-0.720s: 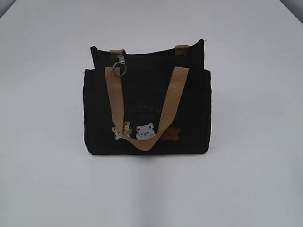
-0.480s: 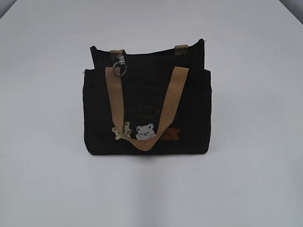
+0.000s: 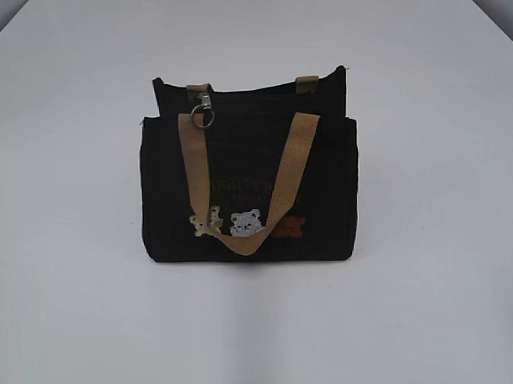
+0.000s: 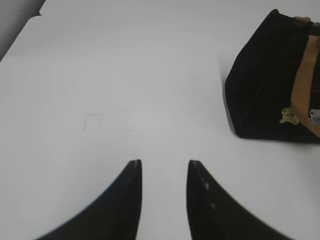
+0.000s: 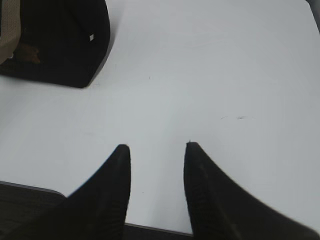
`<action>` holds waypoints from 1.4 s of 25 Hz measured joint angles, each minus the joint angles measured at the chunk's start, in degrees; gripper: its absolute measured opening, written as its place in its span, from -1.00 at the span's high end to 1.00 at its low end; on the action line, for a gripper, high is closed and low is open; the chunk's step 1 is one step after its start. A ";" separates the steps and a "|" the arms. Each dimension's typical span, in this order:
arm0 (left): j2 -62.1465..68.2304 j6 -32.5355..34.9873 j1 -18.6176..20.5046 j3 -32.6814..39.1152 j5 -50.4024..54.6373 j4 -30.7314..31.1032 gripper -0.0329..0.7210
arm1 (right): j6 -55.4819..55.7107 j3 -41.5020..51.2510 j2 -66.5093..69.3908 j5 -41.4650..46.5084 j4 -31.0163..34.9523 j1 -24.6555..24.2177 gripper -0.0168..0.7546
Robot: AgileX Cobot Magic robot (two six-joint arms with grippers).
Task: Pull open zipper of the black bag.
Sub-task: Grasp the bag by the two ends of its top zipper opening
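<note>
The black bag (image 3: 249,180) stands upright mid-table, tan webbing handle (image 3: 281,183) hanging down its front over small bear patches. The zipper's silver pull and ring (image 3: 204,109) sit at the top edge, left of centre. Neither arm shows in the exterior view. In the left wrist view my left gripper (image 4: 164,162) hovers open over bare table, with the black bag (image 4: 265,85) at the upper right, well apart. My right gripper (image 5: 156,146) is open too, nothing between its fingers, and the black bag (image 5: 60,40) lies at the upper left, apart from it.
The white table (image 3: 429,304) spreads around the bag on all sides. Its near edge (image 5: 150,229) shows just beneath the right gripper, and a far left edge (image 4: 20,35) shows in the left wrist view.
</note>
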 joint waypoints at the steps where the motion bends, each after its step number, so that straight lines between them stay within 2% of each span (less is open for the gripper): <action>1: 0.00 0.00 0.00 0.00 0.00 0.00 0.29 | 0.00 0.00 0.00 0.00 0.00 0.00 0.21; 3: 0.00 0.12 0.00 0.00 -0.06 -0.97 0.29 | 0.00 0.00 0.00 0.00 0.00 0.00 0.21; 5: 1.10 3.31 0.00 -0.53 -1.54 -3.35 0.29 | 0.00 0.00 0.00 0.00 0.00 0.00 0.21; 7: 5.11 11.46 0.00 -0.85 -9.85 -9.03 0.29 | 0.00 0.00 0.00 0.00 0.00 0.00 0.21; 9: 13.19 23.51 0.00 -0.85 -21.13 -20.74 0.28 | 0.00 0.00 0.00 0.00 0.00 0.00 0.21; 11: 23.41 40.47 0.00 -0.85 -30.64 -33.79 0.26 | 0.00 0.00 0.00 0.00 0.00 0.00 0.21; 13: 36.02 59.31 0.00 -0.85 -34.82 -49.40 0.26 | 0.00 0.00 0.00 0.00 0.00 0.00 0.21; 16: 54.69 90.49 0.00 -2.09 -33.92 -70.31 0.25 | 0.00 0.00 0.00 0.00 0.00 0.00 0.21; 17: 59.72 98.17 0.00 -2.72 -32.26 -76.06 0.23 | 0.00 0.00 0.00 0.00 0.00 0.00 0.21; 19: 68.01 114.13 0.00 -4.65 -28.00 -84.33 0.13 | 0.00 0.00 0.00 0.00 0.06 0.00 0.21; 21: 76.01 123.06 0.00 -6.39 -22.93 -89.75 -0.02 | 0.00 0.00 0.00 0.00 0.06 0.00 0.21; 25: 87.32 129.28 0.00 -9.52 -17.50 -93.49 -0.26 | 0.00 0.00 0.00 0.00 0.06 0.00 0.21; 28: 92.88 130.46 -0.30 -11.38 -15.89 -93.84 -0.31 | 0.00 0.00 0.00 0.00 0.06 0.00 0.21; 31: 96.54 130.78 -3.03 -13.81 -17.16 -95.05 -0.32 | 0.00 0.00 0.00 0.00 0.12 0.00 0.21; 33: 98.70 130.83 -5.92 -15.61 -20.63 -96.03 -0.24 | -0.08 0.00 0.00 -0.06 0.92 0.00 0.21; 34: 99.61 130.84 -7.49 -16.35 -22.85 -96.15 -0.10 | -0.58 0.00 0.31 -0.12 1.86 0.00 0.21; 35: 100.33 130.84 -8.85 -16.82 -24.74 -96.21 0.13 | -1.44 -0.26 1.51 -0.59 3.22 0.00 0.21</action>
